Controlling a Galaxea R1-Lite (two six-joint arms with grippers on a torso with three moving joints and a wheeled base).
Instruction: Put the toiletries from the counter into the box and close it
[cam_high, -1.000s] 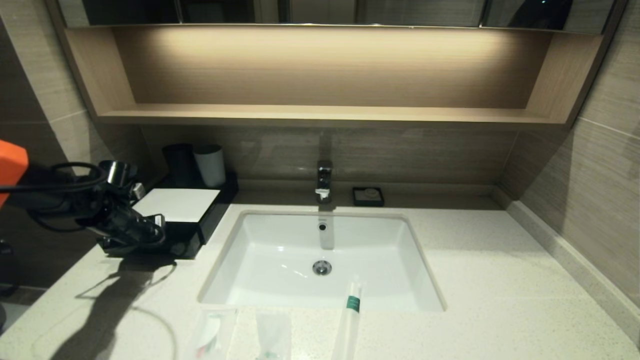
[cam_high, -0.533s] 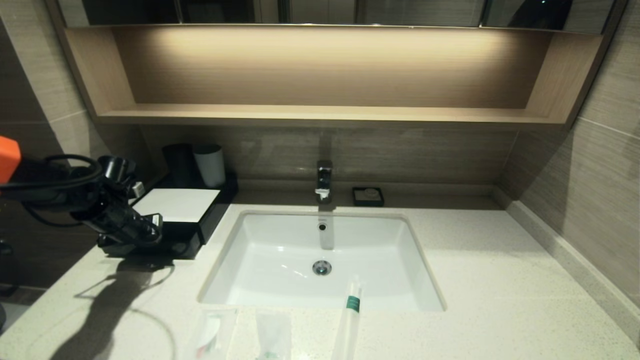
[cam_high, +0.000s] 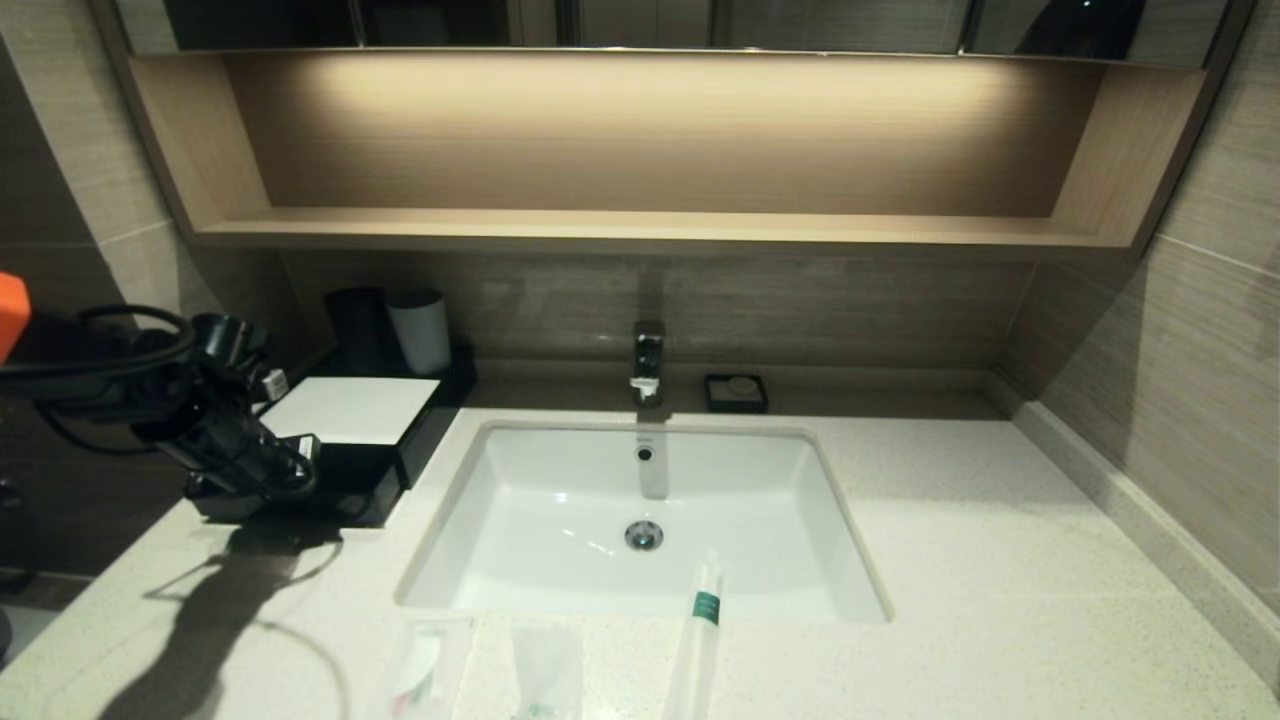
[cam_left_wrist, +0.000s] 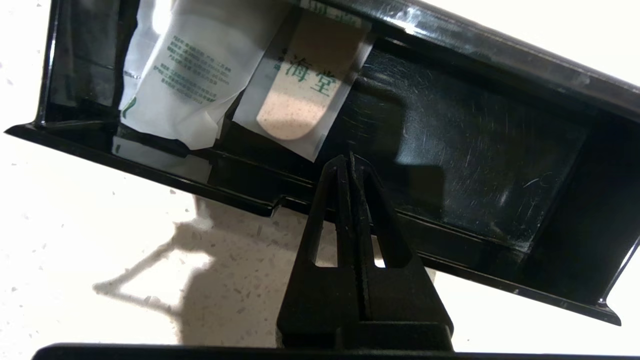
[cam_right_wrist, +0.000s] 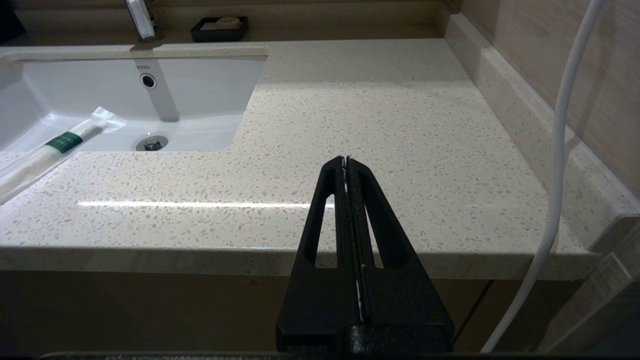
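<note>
Fingers pressed together and holding nothing, the left gripper (cam_left_wrist: 351, 161) sits at the front lip of the pulled-out drawer of the low black rectangular box with a white top panel (cam_high: 352, 409), left of the white rectangular sink basin (cam_high: 800, 500). Two flat translucent sachets (cam_high: 490, 670) and the long slim white stick pack with a green band (cam_high: 703, 625) lie on the pale speckled stone counter (cam_high: 1000, 600) at the basin's front edge, the pack's tip overhanging the bowl. Pushing the drawer shut now would likely leave them out, and a nudge could tip the pack in; the right gripper (cam_right_wrist: 348, 161), empty and closed, hangs off the counter's front, right of the basin.
</note>
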